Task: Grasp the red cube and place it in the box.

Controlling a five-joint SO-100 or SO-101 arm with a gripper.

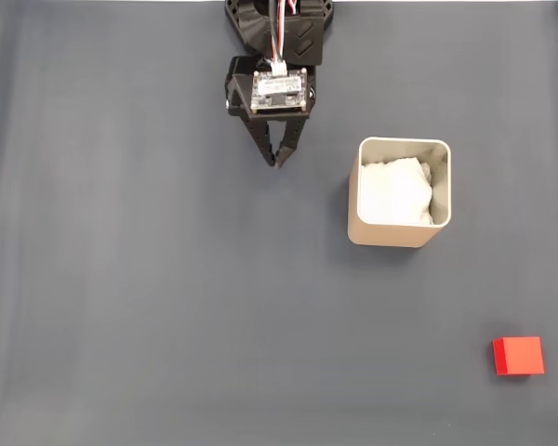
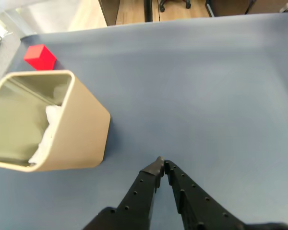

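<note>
The red cube (image 1: 518, 356) rests on the grey mat near the lower right corner of the fixed view; in the wrist view the cube (image 2: 39, 56) shows small at the upper left, beyond the box. The beige box (image 1: 400, 192) with white padding stands upright right of centre, and its wall (image 2: 81, 129) fills the left side of the wrist view. My black gripper (image 1: 279, 163) hangs at the top centre, left of the box and far from the cube. Its fingers (image 2: 162, 164) are shut, tips touching, with nothing between them.
The grey mat (image 1: 149, 297) covers the whole work surface. Its far edge (image 2: 182, 19) shows in the wrist view, with a wooden floor and furniture legs beyond.
</note>
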